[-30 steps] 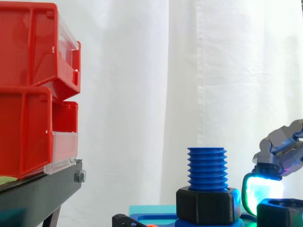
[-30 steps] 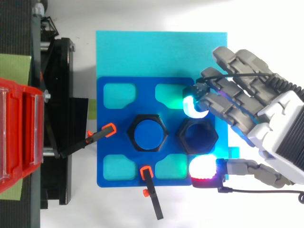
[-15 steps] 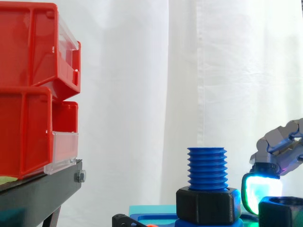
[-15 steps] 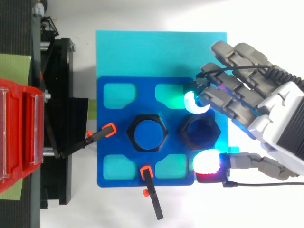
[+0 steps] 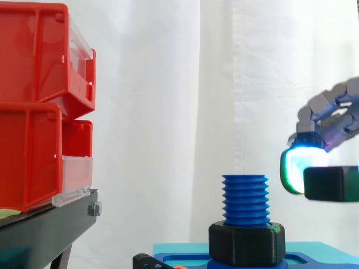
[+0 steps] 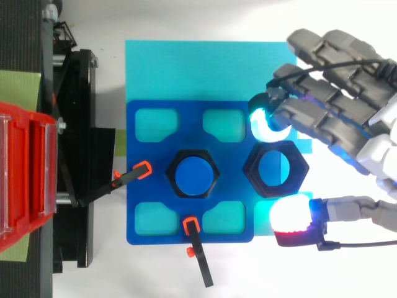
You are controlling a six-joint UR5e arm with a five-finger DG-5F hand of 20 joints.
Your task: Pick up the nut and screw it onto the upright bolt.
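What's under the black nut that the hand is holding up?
Open air: the nut, pinched in the hand, hangs clear of the blue plate. Cyan sheet shows through its hole; whatever its ring covers is hidden.

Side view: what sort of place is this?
Probably a robotics lab test bench: stacked red plastic bins on a black stand, a white curtain backdrop, and an upright blue threaded bolt.

A robot lab: red bins [image 5: 39, 101] on a black stand [image 5: 45, 227] left of the hand [image 6: 335, 118], white curtain [image 5: 168, 112] behind.
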